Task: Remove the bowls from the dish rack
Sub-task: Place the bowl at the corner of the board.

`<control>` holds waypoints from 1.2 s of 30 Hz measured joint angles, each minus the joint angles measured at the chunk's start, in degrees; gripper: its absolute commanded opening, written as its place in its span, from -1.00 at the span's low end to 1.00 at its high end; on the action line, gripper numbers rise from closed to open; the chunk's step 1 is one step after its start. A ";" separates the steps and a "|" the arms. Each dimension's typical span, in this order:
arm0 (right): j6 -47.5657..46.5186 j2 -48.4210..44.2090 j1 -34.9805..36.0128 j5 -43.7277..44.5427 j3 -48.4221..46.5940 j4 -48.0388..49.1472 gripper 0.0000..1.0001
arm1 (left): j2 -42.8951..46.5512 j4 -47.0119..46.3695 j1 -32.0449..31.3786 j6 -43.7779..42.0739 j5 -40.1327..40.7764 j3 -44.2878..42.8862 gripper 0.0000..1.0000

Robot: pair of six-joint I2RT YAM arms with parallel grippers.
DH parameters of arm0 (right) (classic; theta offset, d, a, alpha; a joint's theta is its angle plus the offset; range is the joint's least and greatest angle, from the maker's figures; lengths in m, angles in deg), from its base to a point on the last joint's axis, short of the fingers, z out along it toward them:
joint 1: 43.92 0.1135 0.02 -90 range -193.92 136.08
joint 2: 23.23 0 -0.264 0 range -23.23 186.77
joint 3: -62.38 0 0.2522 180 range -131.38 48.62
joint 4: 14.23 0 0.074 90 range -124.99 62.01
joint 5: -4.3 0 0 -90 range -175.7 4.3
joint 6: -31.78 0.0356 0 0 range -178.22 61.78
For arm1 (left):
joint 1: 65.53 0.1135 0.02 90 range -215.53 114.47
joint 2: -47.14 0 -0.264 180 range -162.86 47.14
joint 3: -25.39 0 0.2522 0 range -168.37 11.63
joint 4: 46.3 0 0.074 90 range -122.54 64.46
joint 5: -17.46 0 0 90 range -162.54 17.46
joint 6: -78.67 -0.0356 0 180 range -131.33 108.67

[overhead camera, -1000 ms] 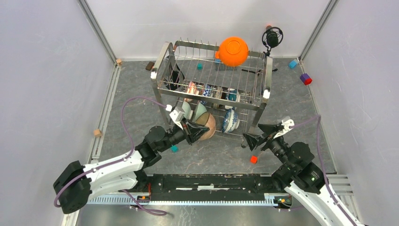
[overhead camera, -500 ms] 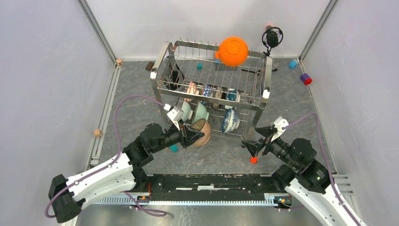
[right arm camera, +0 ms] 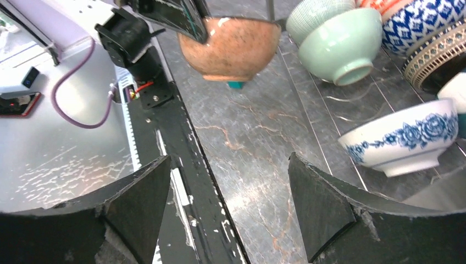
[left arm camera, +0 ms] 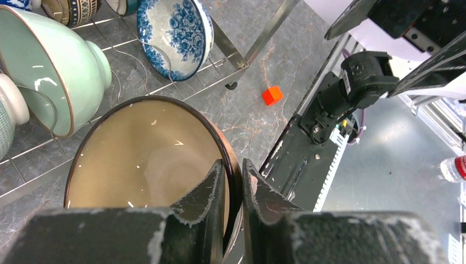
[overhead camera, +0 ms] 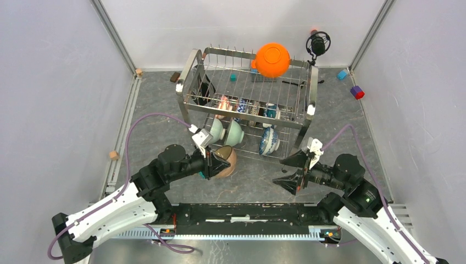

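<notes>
My left gripper (overhead camera: pixel 220 160) is shut on the rim of the brown-gold bowl (overhead camera: pixel 226 163), held just in front of the dish rack (overhead camera: pixel 192 66). In the left wrist view one finger is inside the bowl (left arm camera: pixel 143 159) and one outside. The orange bowl (overhead camera: pixel 272 59) sits upside down on the rack's top tier. Pale green bowls (overhead camera: pixel 233 133), a blue-and-white bowl (overhead camera: pixel 268 141) and several patterned bowls stand on the lower tier. My right gripper (overhead camera: pixel 290 172) is open and empty over the table, right of the held bowl (right arm camera: pixel 231 47).
A black microphone stand (overhead camera: pixel 317 44) is behind the rack's right end. Small coloured blocks lie around: red (left arm camera: pixel 272 95), teal under the held bowl (overhead camera: pixel 204 174), purple and red (overhead camera: pixel 357 92), blue (overhead camera: pixel 342 74). The black base rail (overhead camera: pixel 247 212) runs along the near edge.
My left gripper has pulled the brown-gold bowl back out of the rack's lower tier toward the near left. My right gripper has moved left and turned toward the held bowl.
</notes>
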State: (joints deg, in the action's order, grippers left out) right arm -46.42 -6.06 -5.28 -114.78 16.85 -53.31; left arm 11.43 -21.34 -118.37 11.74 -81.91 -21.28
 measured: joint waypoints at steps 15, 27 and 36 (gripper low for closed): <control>6.75 7.15 0.00 -4.50 -0.11 10.88 0.62 | 3.28 6.88 -10.19 -5.05 -1.64 -0.42 -0.95; 6.82 10.21 0.00 -4.57 -0.11 10.36 0.61 | -2.14 6.51 -25.49 -17.25 10.27 -0.42 -0.96; 6.95 14.91 0.33 -3.80 -0.11 7.41 0.59 | -4.37 4.17 -33.38 -26.69 23.08 -0.48 -0.96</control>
State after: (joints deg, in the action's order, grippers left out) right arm -39.47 8.85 -4.96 -118.59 16.74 -45.90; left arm 7.06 -17.17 -151.74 -14.94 -58.82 -21.76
